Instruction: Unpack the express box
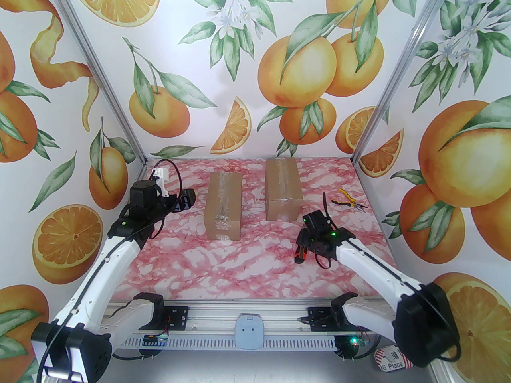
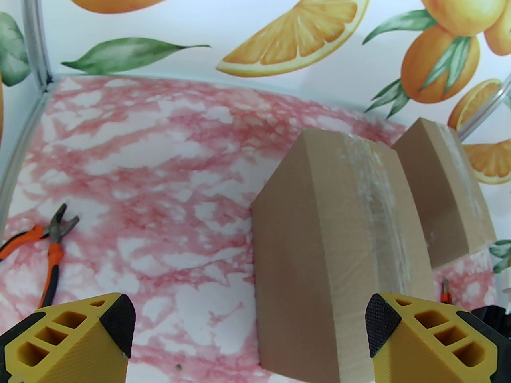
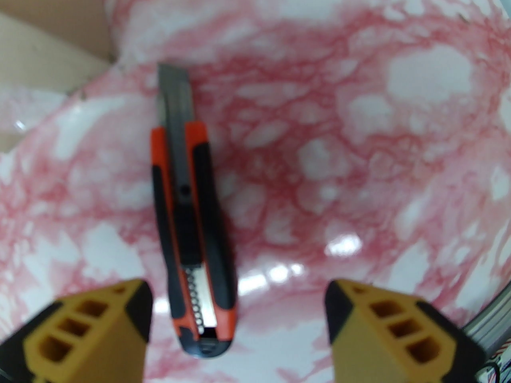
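Top external view: two taped brown boxes lie side by side toward 12 o'clock on my pink marbled table [image 1: 223, 269], the left box [image 1: 223, 208] a little nearer to me than the right box [image 1: 282, 190], with a gap between them. My left gripper [image 1: 187, 200] sits at 9 o'clock of the left box, apart from it. In the left wrist view its fingers [image 2: 115, 321] are spread wide with nothing between them; the left box [image 2: 319, 253] rises at 4 o'clock, the right box [image 2: 439, 198] behind it at 2 o'clock, and orange pliers [image 2: 50, 245] lie at 8 o'clock.

My right gripper [image 1: 303, 245] is at 5 o'clock of the right box, over the knife [image 1: 299, 254]. In the right wrist view the gripper [image 3: 239, 305] is released, and the orange-and-black knife [image 3: 191, 214] lies flat on the table between the fingers, nearer the left one, blade out toward 12 o'clock. Yellow pliers [image 1: 348, 202] lie at 3 o'clock of the right box.
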### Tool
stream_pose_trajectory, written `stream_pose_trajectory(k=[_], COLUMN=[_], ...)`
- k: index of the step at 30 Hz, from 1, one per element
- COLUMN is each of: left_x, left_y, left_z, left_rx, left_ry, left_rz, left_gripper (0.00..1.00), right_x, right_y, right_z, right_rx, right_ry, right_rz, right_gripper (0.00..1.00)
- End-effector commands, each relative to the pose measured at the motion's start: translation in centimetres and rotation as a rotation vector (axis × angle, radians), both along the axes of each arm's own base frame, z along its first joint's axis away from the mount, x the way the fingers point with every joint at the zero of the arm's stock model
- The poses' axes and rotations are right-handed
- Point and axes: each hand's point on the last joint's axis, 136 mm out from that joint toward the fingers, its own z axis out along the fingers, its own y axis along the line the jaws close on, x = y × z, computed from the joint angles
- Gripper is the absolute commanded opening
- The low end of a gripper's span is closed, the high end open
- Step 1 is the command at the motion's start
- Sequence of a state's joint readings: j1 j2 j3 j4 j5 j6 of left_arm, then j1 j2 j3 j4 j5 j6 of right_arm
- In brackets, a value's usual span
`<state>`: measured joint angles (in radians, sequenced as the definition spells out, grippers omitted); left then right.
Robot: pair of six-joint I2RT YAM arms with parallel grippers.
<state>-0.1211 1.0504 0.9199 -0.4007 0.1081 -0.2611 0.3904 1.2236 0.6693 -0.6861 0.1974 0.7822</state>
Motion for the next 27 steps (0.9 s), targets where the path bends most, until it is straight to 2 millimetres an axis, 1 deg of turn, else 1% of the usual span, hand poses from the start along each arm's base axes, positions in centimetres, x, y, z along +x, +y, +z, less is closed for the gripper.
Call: stream_pose_trajectory(k=[1, 4, 10, 15, 20, 23, 27], left_x=[0.0, 0.1, 0.2, -0.1, -0.4, -0.3, -0.2], left_y=[-0.6, -0.6, -0.7, -0.4, -0.3, -0.3, -0.5], left_z=[1.2, 1.1, 1.1, 1.1, 1.3, 1.5, 2.5], left_rx=[0.015, 0.021, 0.022, 0.028, 0.027, 0.024, 0.012], left_ry=[-0.018, -0.014, -0.012, -0.010, -0.011, -0.011, -0.024], left_rz=[-0.038, -0.039, -0.041, -0.024, -0.015, -0.012, -0.013], left_gripper=[1.00, 1.00, 1.00, 1.00, 1.00, 1.00, 1.00], right_x=[0.0, 0.1, 1.5, 2.3, 2.3, 2.1, 1.9], right_y=[1.0, 1.1, 1.6, 2.3, 2.6, 2.9, 3.1], right_z=[-0.8, -1.7, -2.2, -3.1, -4.5, -4.8, -4.9], right_rx=[0.015, 0.005, 0.000, 0.007, -0.005, 0.004, 0.011], right_ry=[0.030, 0.047, 0.036, 0.050, 0.112, 0.127, 0.134], right_rz=[0.012, 0.008, 0.029, 0.047, 0.073, 0.089, 0.111], right_gripper=[0.75, 0.75, 0.75, 0.75, 0.73, 0.66, 0.55])
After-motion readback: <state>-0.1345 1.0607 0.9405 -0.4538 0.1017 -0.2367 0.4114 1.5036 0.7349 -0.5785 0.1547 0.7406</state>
